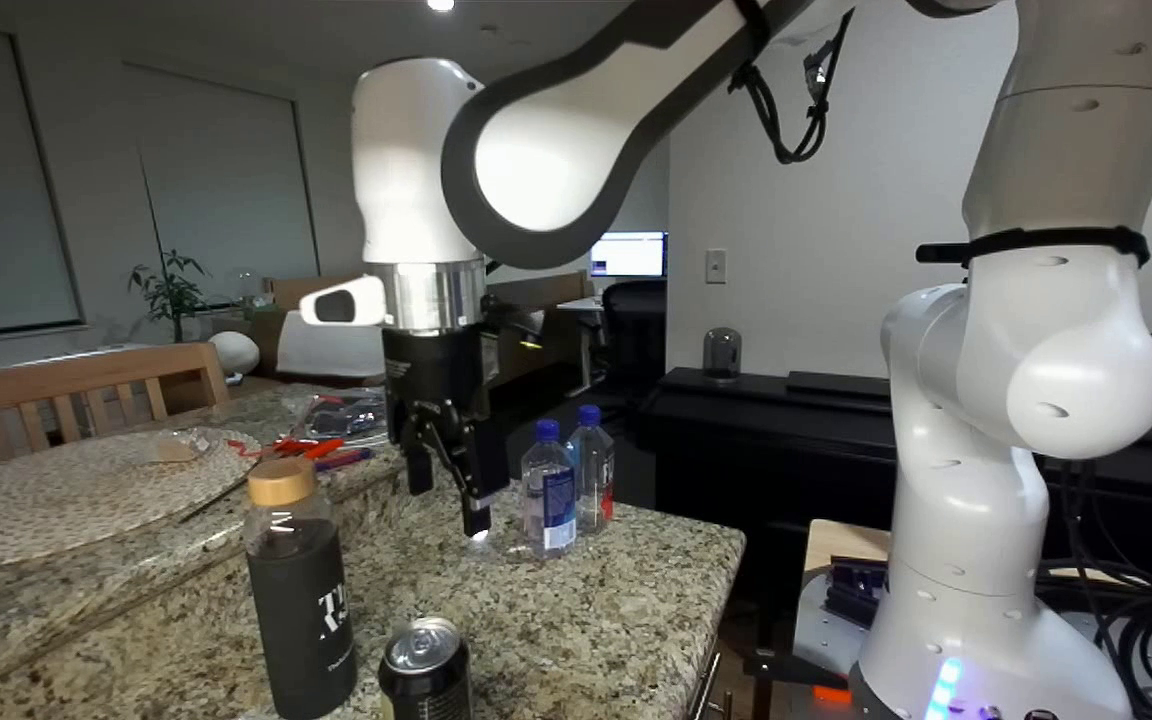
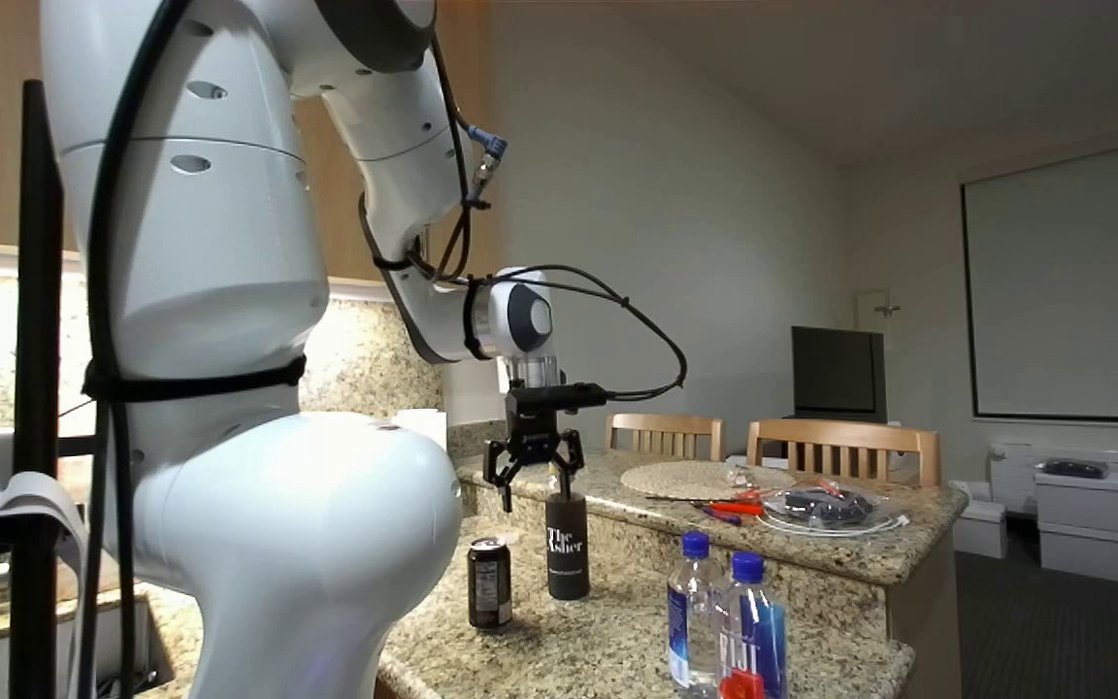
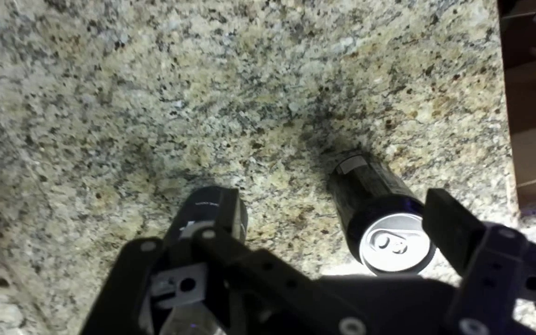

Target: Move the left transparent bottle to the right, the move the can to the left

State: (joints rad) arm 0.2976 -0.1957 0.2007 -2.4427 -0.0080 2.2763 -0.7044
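Observation:
Two clear bottles with blue caps stand upright side by side on the granite counter: a clear bottle (image 1: 548, 500) (image 2: 693, 612) and another clear bottle (image 1: 592, 470) (image 2: 751, 626). I cannot tell which is meant as the left one. They are out of the wrist view. The can (image 1: 426, 670) (image 2: 489, 584) (image 3: 396, 242) stands upright, dark with a silvery top. My gripper (image 1: 448, 502) (image 2: 536, 493) (image 3: 333, 211) is open and empty above the counter, higher than the can. In the wrist view the can shows between the fingers, nearer the right finger.
A tall black bottle (image 1: 301, 610) (image 2: 567, 549) (image 3: 205, 204) stands beside the can, partly behind the left finger in the wrist view. A raised counter with a woven mat (image 1: 86, 490) and loose tools (image 2: 736, 507) runs alongside. The lower counter's edge (image 1: 736, 580) drops off near the robot base.

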